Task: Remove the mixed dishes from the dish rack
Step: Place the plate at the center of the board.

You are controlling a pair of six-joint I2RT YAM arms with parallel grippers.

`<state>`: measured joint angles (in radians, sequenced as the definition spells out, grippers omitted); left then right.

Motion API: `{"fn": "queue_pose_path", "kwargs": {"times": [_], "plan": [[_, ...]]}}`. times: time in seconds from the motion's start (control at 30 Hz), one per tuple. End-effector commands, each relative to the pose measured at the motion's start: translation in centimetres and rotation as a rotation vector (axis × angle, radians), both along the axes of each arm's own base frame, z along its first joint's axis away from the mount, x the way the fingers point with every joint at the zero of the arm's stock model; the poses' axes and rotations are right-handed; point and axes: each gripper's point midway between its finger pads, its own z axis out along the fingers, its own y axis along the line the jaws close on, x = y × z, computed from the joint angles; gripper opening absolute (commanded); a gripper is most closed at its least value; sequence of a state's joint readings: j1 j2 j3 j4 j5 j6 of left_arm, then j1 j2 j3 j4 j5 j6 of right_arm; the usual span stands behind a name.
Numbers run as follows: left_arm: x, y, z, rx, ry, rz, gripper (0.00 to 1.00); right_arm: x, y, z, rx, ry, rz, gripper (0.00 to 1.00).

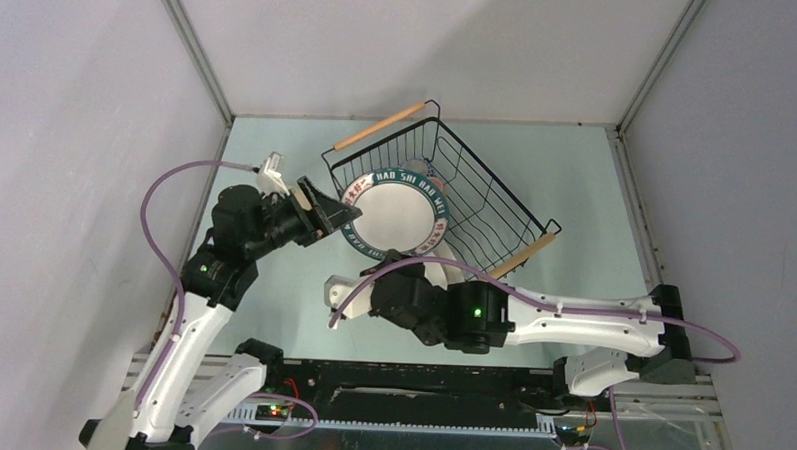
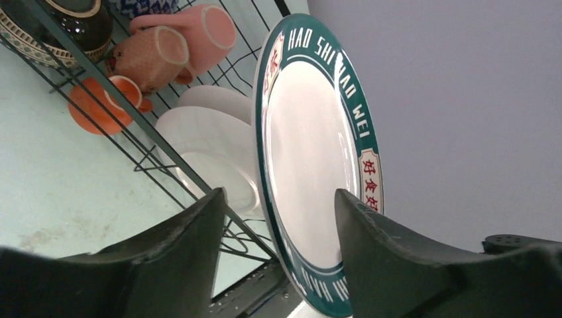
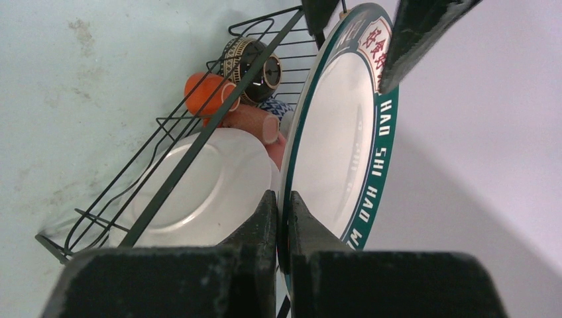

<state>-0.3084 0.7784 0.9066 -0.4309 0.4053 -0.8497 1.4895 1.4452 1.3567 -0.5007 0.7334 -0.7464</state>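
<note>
Right jaws are clamped on the lower rim of the green-rimmed plate [image 1: 397,217]; the right wrist view shows the rim pinched between them at bottom centre. Left jaws are apart and come in from the left of the top view. They straddle the plate's edge, one side in front of the white face and one behind, and I can't tell if either touches. The plate is held nearly flat, face up, in the air at centre of the top view, at the near-left corner of the dish rack [image 1: 486,193], with HAO SHI HAO WEI lettering on the rim. It is clear of the wires. The rack sits skewed on the pale green surface [image 1: 595,222], with wooden handles [image 1: 381,125] at upper left and lower right. Inside the rack: pink mug [image 2: 212,30], speckled tan-pink mug [image 2: 149,56], orange cup [image 2: 106,103], dark patterned bowl [image 2: 73,23], white plate [image 2: 212,156]
</note>
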Motion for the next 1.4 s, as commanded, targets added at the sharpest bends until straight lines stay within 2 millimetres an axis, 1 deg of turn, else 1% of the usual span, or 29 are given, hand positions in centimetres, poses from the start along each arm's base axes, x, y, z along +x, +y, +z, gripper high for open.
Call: {"fn": "queue_pose_path", "kwargs": {"times": [0.0, 0.03, 0.07, 0.1, 0.13, 0.2, 0.23, 0.33, 0.37, 0.4, 0.43, 0.47, 0.53, 0.63, 0.67, 0.7, 0.73, 0.77, 0.8, 0.83, 0.87, 0.9, 1.0, 1.03, 1.07, 1.1, 1.13, 1.23, 1.37], "plan": [[0.2, 0.3, 0.7, -0.001, -0.046, 0.032, 0.53, 0.3, 1.2, 4.0, 0.111, -0.080, -0.023, 0.00], [0.2, 0.5, 0.8, -0.001, -0.058, 0.043, 0.46, 0.3, 1.3, 4.0, 0.116, -0.080, -0.022, 0.00], [0.3, 0.8, 0.6, 0.003, -0.060, 0.061, 0.31, 0.2, 1.4, 4.0, 0.124, -0.079, -0.023, 0.00], [0.2, 1.0, 0.8, 0.001, -0.070, 0.071, 0.24, 0.2, 1.5, 4.0, 0.126, -0.078, -0.021, 0.01], [0.3, 1.2, 0.7, 0.006, -0.071, 0.088, 0.12, 0.1, 1.6, 4.0, 0.133, -0.075, -0.020, 0.04], [0.2, 1.7, 0.7, 0.013, -0.082, 0.109, 0.01, 0.1, 1.7, 4.0, 0.145, -0.066, -0.019, 0.12], [0.1, 1.9, 0.8, 0.017, -0.088, 0.119, 0.01, 0.0, 1.7, 4.0, 0.148, -0.062, -0.015, 0.15], [0.1, 3.1, 0.7, 0.043, -0.105, 0.177, 0.00, -0.2, 1.7, 4.1, 0.168, -0.043, -0.012, 0.33], [0.0, 3.3, 0.5, 0.051, -0.102, 0.190, 0.00, -0.1, 1.5, 4.3, 0.177, -0.038, -0.015, 0.37], [0.1, 4.0, 0.5, 0.061, -0.112, 0.227, 0.00, -0.2, 1.5, 4.3, 0.191, -0.025, -0.014, 0.45], [0.0, 4.4, 0.2, 0.069, -0.107, 0.245, 0.00, -0.2, 1.3, 4.5, 0.203, -0.018, -0.016, 0.49], [0.1, 5.1, 0.1, 0.077, -0.112, 0.286, 0.00, -0.3, 1.2, 4.6, 0.220, -0.003, -0.015, 0.57], [0.1, 6.2, -0.5, 0.090, -0.106, 0.349, 0.00, -0.2, 0.8, 5.0, 0.252, 0.021, -0.020, 0.66], [0.1, 8.1, -1.9, 0.116, -0.081, 0.452, 0.00, 0.1, -0.1, 5.6, 0.306, 0.066, -0.036, 0.75], [-0.1, 8.6, -1.9, 0.109, -0.082, 0.478, 0.00, 0.2, -0.4, 5.7, 0.318, 0.075, -0.042, 0.79], [-0.1, 9.4, -2.7, 0.128, -0.065, 0.522, 0.00, 0.5, -0.9, 5.9, 0.339, 0.095, -0.055, 0.81], [-0.4, 9.9, -2.7, 0.118, -0.063, 0.548, 0.00, 0.7, -1.2, 5.9, 0.351, 0.106, -0.063, 0.93], [-0.5, 10.6, -3.5, 0.134, -0.047, 0.586, 0.00, 1.1, -1.8, 6.1, 0.369, 0.123, -0.080, 0.96], [-0.8, 11.0, -3.5, 0.119, -0.049, 0.606, 0.00, 1.2, -2.3, 6.3, 0.384, 0.132, -0.092, 0.99], [-1.0, 11.6, -4.3, 0.130, -0.035, 0.636, 0.00, 1.8, -2.8, 6.4, 0.411, 0.150, -0.119, 0.99], [-1.3, 11.9, -4.2, 0.112, -0.038, 0.655, 0.00, 2.6, -3.7, 6.5, 0.426, 0.158, -0.148, 0.99], [-1.5, 12.4, -5.2, 0.125, -0.018, 0.679, 0.00, 2.7, -3.9, 6.5, 0.453, 0.185, -0.157, 0.99], [-2.3, 13.6, -6.7, 0.121, 0.015, 0.742, 0.00, 4.3, -6.1, 7.1, 0.529, 0.233, -0.225, 1.00], [-2.5, 14.1, -7.4, 0.121, 0.024, 0.773, 0.00, 4.4, -6.2, 7.0, 0.561, 0.269, -0.230, 1.00], [-2.7, 14.4, -8.1, 0.129, 0.039, 0.788, 0.00, 5.0, -7.3, 7.2, 0.580, 0.278, -0.257, 1.00], [-2.8, 14.9, -9.0, 0.130, 0.052, 0.816, 0.00, 5.0, -7.4, 7.0, 0.605, 0.312, -0.262, 1.00], [-3.0, 15.2, -9.6, 0.138, 0.063, 0.834, 0.00, 5.6, -8.3, 7.3, 0.640, 0.323, -0.293, 1.00], [-3.0, 15.4, -11.9, 0.136, 0.106, 0.859, 0.00, 6.3, -9.7, 7.2, 0.697, 0.363, -0.329, 1.00], [-2.1, 14.4, -14.2, 0.136, 0.149, 0.830, 0.00, 7.4, -11.5, 6.3, 0.724, 0.424, -0.399, 1.00]]}}
